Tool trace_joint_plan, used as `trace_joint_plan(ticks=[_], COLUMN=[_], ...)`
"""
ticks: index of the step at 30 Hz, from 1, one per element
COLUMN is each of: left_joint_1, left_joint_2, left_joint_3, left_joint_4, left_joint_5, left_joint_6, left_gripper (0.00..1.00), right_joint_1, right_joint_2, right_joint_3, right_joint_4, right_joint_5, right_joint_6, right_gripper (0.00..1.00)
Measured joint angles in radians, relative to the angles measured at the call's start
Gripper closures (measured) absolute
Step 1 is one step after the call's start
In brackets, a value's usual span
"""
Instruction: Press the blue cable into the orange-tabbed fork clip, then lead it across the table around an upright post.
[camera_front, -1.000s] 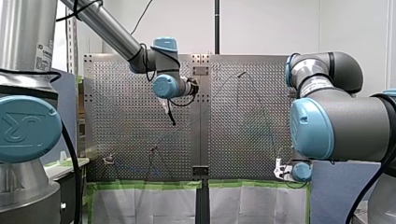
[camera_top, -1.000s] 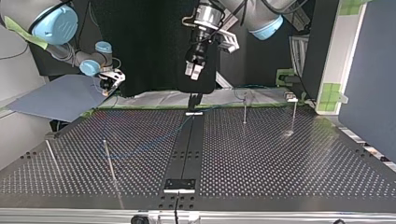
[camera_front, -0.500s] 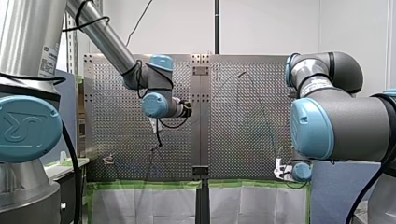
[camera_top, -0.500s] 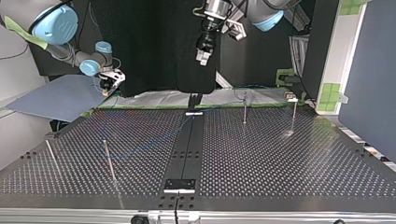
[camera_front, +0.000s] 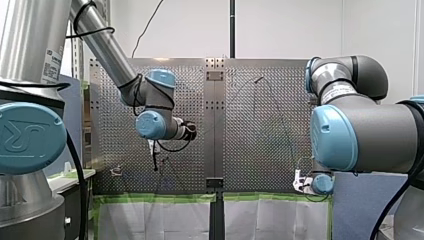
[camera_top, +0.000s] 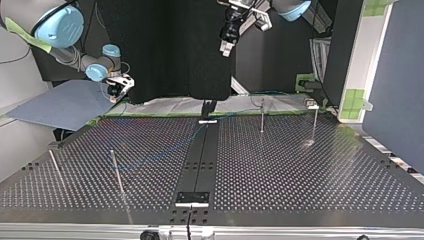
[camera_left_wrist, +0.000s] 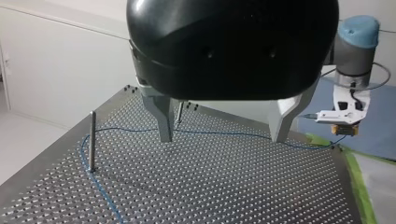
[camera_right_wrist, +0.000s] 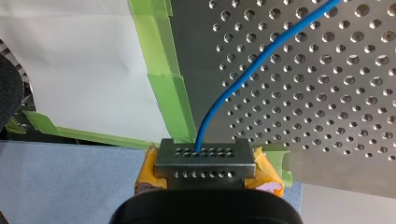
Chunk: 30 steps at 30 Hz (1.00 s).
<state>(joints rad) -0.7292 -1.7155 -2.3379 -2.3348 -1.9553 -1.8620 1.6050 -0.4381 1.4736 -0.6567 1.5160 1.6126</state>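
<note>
My left gripper (camera_left_wrist: 222, 138) hung above the perforated table (camera_left_wrist: 224, 186), its metal fingers spread wide with nothing between them. My right gripper (camera_right_wrist: 205, 162) sat just off the table's corner, pinched onto the blue cable (camera_right_wrist: 243, 70). From there the cable crossed the table and bent around an upright post (camera_left_wrist: 92, 140) near its side edge.

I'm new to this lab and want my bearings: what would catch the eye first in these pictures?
The blue cable stands out first. It curves around an upright post on the perforated table and runs to the table's edge with the green tape, where the right hand grips it. The left hand hangs above the table, open and empty.
</note>
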Motion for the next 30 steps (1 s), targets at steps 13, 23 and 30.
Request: trace_joint_plan(ticks=[13,23,30], left_joint_1=[0.010,0.038,0.072], left_joint_2=[0.000,-0.001,-0.002], left_joint_3=[-0.053,-0.052,-0.052], left_joint_4=[0.101,0.157,0.145], left_joint_5=[0.014,0.050,0.049], left_joint_6=[0.065,0.072,0.088], left_gripper=[0.00,0.00,0.00], right_joint_1=[0.002,0.003,0.003], right_joint_2=[0.000,0.000,0.000], right_joint_3=[0.000,0.000,0.000], right_joint_4=[0.000,0.000,0.000], right_joint_5=[-0.004,-0.005,-0.005], right_joint_6=[0.000,0.000,0.000], right_gripper=[1.00,1.00,1.00])
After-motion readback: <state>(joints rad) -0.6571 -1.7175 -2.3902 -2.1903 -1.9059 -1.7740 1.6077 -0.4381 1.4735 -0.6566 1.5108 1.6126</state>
